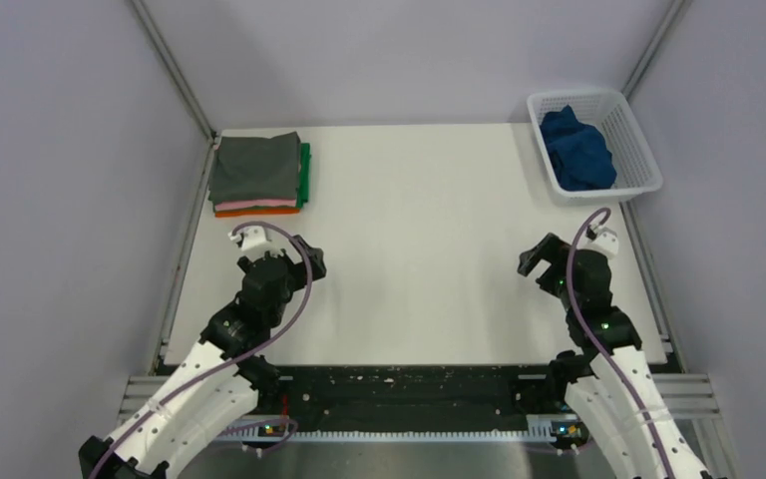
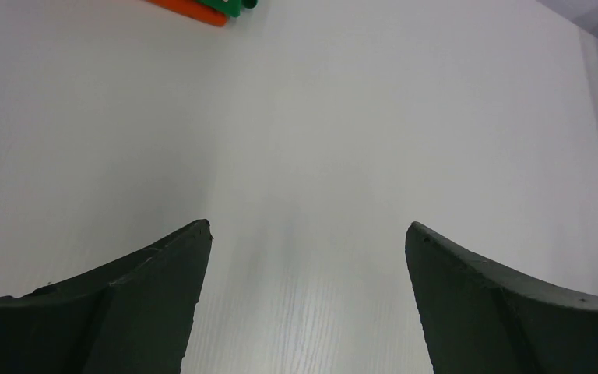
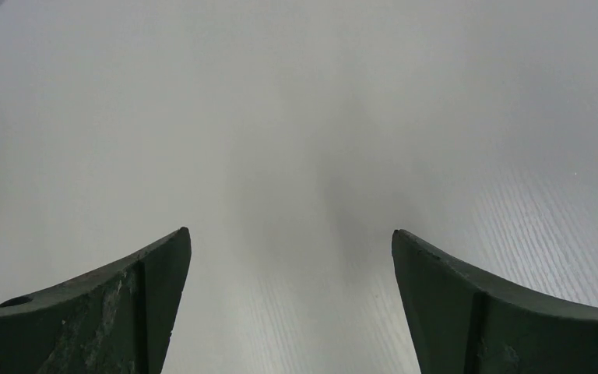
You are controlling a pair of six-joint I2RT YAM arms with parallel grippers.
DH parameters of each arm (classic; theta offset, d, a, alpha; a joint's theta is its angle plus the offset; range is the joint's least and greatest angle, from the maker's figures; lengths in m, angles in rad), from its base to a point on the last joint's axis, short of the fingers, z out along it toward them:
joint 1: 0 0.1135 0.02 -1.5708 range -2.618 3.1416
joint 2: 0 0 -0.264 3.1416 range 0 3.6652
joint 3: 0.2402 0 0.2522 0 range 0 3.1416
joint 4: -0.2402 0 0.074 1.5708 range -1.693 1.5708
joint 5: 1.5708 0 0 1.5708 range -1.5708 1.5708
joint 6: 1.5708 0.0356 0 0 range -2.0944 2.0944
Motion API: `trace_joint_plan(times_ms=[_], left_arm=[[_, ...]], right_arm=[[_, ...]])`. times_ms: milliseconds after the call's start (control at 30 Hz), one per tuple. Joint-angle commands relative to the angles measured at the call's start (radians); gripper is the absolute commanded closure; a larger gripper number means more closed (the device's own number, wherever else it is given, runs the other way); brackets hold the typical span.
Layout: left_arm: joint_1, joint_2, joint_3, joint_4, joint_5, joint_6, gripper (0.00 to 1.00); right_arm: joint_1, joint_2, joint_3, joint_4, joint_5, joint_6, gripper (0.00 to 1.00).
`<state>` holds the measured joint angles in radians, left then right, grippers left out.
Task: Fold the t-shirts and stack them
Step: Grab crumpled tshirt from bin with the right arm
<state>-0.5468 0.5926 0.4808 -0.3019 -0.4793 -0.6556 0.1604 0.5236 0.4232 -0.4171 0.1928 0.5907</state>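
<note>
At the table's [image 1: 409, 200] far right corner the blue shirt [image 1: 576, 150] sits bunched in the basket [image 1: 640, 150]; left claw [image 2: 307, 230] and right claw [image 3: 288, 234] gape empty; grabbing may snag mesh.

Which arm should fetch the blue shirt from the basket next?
Right, probably. The right tool, open and empty, is on the basket side, nearer the blue shirt; the left tool sits by the folded stack.

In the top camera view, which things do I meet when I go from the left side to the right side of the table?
The stack of folded t-shirts → left pincer, open → right pincer, open → white basket with the navy t-shirt inside.
</note>
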Motion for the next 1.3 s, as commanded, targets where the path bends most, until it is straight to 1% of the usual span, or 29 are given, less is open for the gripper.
trace_joint_plan(times_ms=[0, 67, 133, 200, 267, 333, 467, 533, 700, 800, 900, 967, 1033, 1067, 1267], left_arm=[[0.002, -0.016, 0.028, 0.030, 0.011, -0.005, 0.01], [0.002, -0.010, 0.036, 0.012, 0.005, -0.010, 0.01], [0.001, 0.001, 0.050, -0.013, -0.004, -0.017, 0.01], [0.002, 0.011, 0.065, -0.035, -0.018, -0.022, 0.01], [0.001, 0.018, 0.070, -0.042, -0.021, -0.023, 0.01], [0.001, 0.027, 0.065, -0.034, -0.017, -0.024, 0.01], [0.001, 0.051, 0.062, -0.021, -0.014, -0.019, 0.01], [0.001, 0.068, 0.067, -0.024, -0.016, -0.020, 0.01], [0.001, 0.100, 0.070, -0.025, -0.002, -0.024, 0.01], [0.001, 0.109, 0.070, -0.023, -0.005, -0.023, 0.01], [0.001, 0.119, 0.066, -0.015, -0.004, -0.022, 0.01], [0.002, 0.130, 0.063, -0.007, -0.009, -0.022, 0.01], [0.002, 0.145, 0.059, -0.004, -0.033, -0.038, 0.01], [0.001, 0.152, 0.058, -0.003, -0.038, -0.040, 0.01], [0.003, 0.189, 0.058, 0.002, -0.039, -0.041, 0.01]], right_arm=[[-0.005, 0.003, 0.124, 0.037, -0.004, -0.042, 0.01], [-0.004, 0.016, 0.159, 0.073, -0.024, -0.072, 0.01], [-0.005, 0.033, 0.195, 0.141, -0.081, -0.107, 0.01], [-0.005, 0.059, 0.229, 0.221, -0.095, -0.140, 0.01], [-0.006, 0.112, 0.287, 0.286, -0.047, -0.174, 0.01], [-0.005, 0.191, 0.355, 0.300, 0.019, -0.202, 0.01], [-0.009, 0.394, 0.517, 0.278, 0.119, -0.266, 0.01], [-0.025, 0.518, 0.624, 0.233, 0.157, -0.291, 0.01], [-0.081, 0.840, 0.874, 0.152, 0.143, -0.340, 0.01], [-0.169, 1.007, 1.020, 0.109, 0.082, -0.297, 0.02], [-0.277, 1.192, 1.202, 0.029, -0.012, -0.194, 0.04], [-0.318, 1.336, 1.340, -0.031, -0.082, -0.171, 0.05], [-0.340, 1.454, 1.454, -0.054, -0.159, -0.144, 0.07], [-0.343, 1.502, 1.494, -0.051, -0.162, -0.131, 0.08], [-0.346, 1.791, 1.750, -0.048, -0.034, -0.085, 0.09]])
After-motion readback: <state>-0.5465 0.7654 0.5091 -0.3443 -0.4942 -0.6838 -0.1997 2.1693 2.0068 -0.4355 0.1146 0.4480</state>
